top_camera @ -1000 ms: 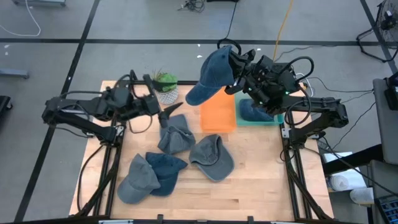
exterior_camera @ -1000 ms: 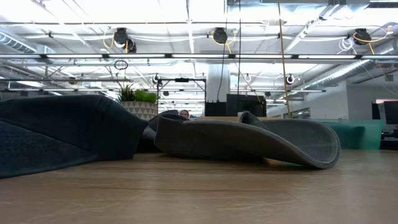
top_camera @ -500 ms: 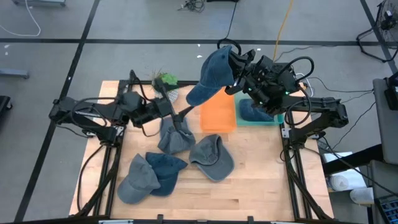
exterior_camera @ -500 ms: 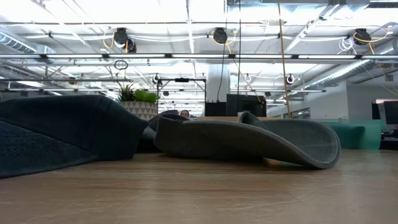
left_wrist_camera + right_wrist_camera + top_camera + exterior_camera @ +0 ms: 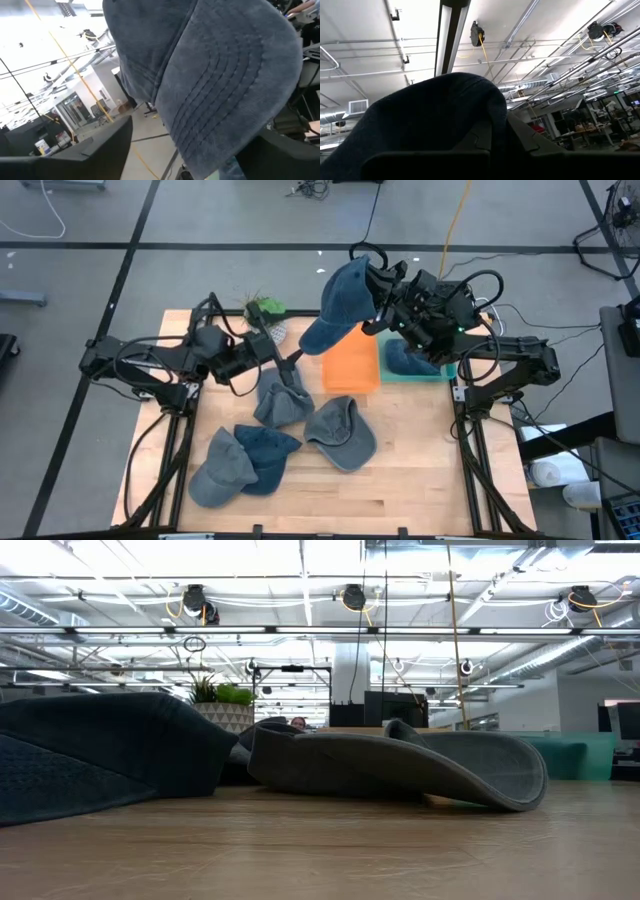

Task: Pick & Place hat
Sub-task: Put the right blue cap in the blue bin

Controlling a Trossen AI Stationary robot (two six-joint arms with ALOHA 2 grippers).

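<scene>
Above orange bin point(image 5: 351, 366) | hat point(image 5: 340, 305) gripped in right jaws

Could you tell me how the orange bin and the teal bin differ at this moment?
The orange bin shows no cap inside, while the teal bin already holds a blue cap. The raised cap in the right hand partly overlaps the orange bin from above; the right arm crosses the teal bin. Both sit side by side at the table's far edge.
</scene>
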